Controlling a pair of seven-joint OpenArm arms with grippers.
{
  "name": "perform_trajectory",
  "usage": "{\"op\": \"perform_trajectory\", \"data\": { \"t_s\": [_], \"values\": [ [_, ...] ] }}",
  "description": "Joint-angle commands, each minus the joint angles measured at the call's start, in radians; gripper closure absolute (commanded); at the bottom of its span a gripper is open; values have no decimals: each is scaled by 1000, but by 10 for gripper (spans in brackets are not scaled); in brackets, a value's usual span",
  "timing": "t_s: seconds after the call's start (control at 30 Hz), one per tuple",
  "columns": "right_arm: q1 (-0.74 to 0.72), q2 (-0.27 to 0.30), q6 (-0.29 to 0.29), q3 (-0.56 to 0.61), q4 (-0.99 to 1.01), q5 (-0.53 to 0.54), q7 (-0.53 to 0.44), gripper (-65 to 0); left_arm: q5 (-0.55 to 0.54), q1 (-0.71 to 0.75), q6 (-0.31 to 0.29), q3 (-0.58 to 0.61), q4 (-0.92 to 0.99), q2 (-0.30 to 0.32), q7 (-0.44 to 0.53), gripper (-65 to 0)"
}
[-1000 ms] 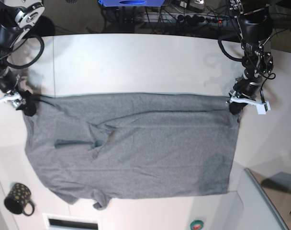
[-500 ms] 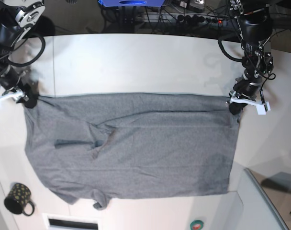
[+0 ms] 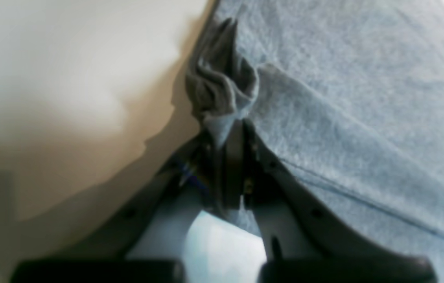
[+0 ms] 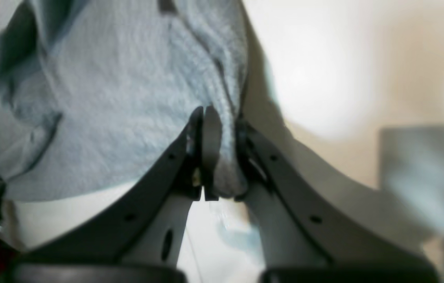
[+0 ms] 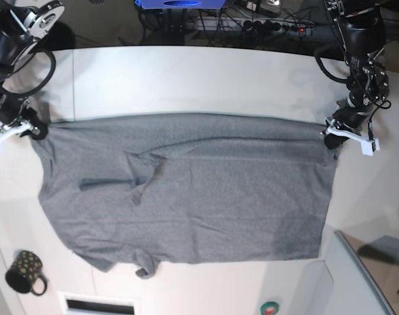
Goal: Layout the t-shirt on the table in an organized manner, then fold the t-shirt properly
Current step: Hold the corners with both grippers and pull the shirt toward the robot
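Both jaws were clenched on shirt corners, left, right; thin pinches might slip if tugged across the worktop.

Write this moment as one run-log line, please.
left claw: shut on t-shirt corner | right claw: shut on opposite corner | t-shirt: spread on table

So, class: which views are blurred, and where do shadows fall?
Base view: sharp, evenly lit t-shirt on the table. Left wrist view: soft focus, gripper blurred, its shadow on the table. Right wrist view: gripper blurred, background washed out.
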State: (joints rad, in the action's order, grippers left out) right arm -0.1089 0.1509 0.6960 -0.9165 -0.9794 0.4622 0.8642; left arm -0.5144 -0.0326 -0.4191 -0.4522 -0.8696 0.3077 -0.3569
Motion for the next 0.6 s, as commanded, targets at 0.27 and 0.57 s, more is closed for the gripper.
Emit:
{"op": "perform_trajectory", "data": {
  "t_s": [0.27, 0.57],
  "values": [
    [15, -61, 2, -3, -315, 16, 209, -6, -5, 3, 4, -4, -239, 17, -156, 0],
    [123, -113, -43, -2, -453, 20, 221, -5, 6, 99, 4, -115, -262, -15, -158, 0]
  ]
}}
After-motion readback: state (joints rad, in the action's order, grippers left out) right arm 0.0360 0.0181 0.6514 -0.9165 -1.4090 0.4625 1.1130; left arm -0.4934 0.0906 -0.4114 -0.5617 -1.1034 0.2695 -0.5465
